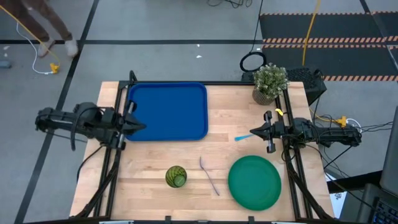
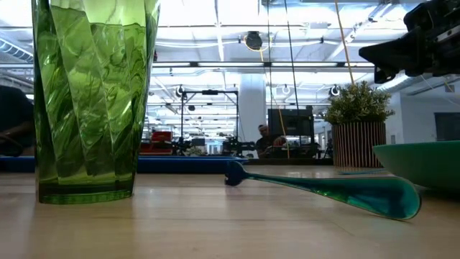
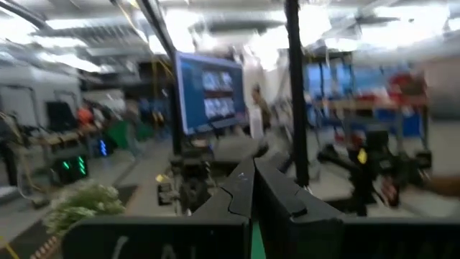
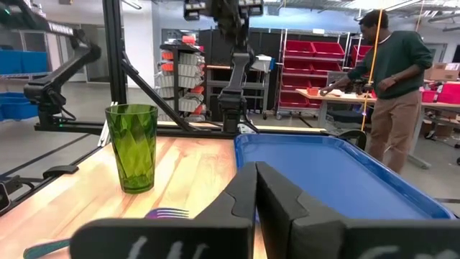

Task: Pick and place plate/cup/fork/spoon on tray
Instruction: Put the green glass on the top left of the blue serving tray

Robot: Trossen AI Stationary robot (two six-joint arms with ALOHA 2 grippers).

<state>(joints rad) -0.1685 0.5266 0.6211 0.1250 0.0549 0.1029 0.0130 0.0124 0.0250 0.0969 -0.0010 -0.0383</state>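
Hovering shut and empty, the right pincer (image 1: pixel 254 133) sits well above the spoon (image 1: pixel 242 137); left pincer (image 1: pixel 142 126), also shut, overhangs the tray (image 1: pixel 168 112). Descending closed would shove the spoon aside.

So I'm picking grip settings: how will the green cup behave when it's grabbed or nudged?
The cup stands upright, tall and narrow, so a high nudge may tip it. It looks like thin, translucent plastic, probably light. Its glossy faceted wall could slip between fingers.

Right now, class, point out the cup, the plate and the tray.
cup (image 1: pixel 176 177), high view, on its open rim seen from above.
plate (image 1: pixel 254 182), high view, middle of its flat face.
tray (image 1: pixel 168 112), high view, bare blue floor.
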